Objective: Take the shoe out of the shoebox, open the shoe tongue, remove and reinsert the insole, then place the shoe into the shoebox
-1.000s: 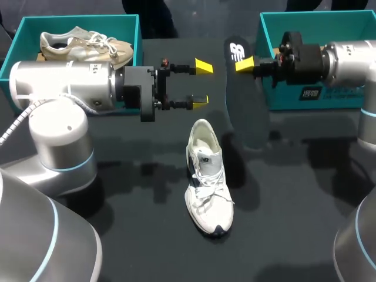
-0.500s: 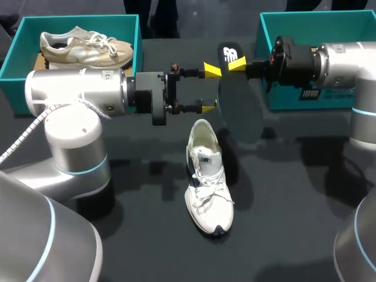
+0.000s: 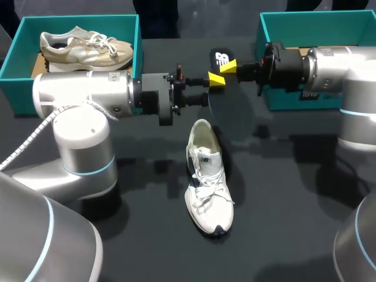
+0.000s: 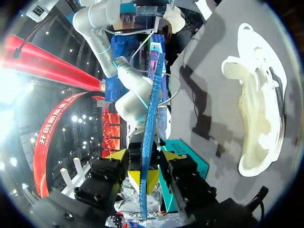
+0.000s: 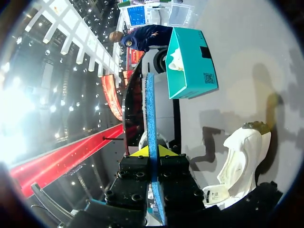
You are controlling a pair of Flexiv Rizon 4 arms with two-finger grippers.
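Right end effector point(image 5: 152, 151) clamps insole point(image 5: 150, 102)

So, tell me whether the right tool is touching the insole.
Touching. The right wrist view shows the insole edge-on, pinched between the right tool's two yellow tips, one against each face, no gap.

Beige shoe point(image 3: 85, 46) lying in left teal box point(image 3: 17, 59), far-left corner of dark table point(image 3: 294, 223).
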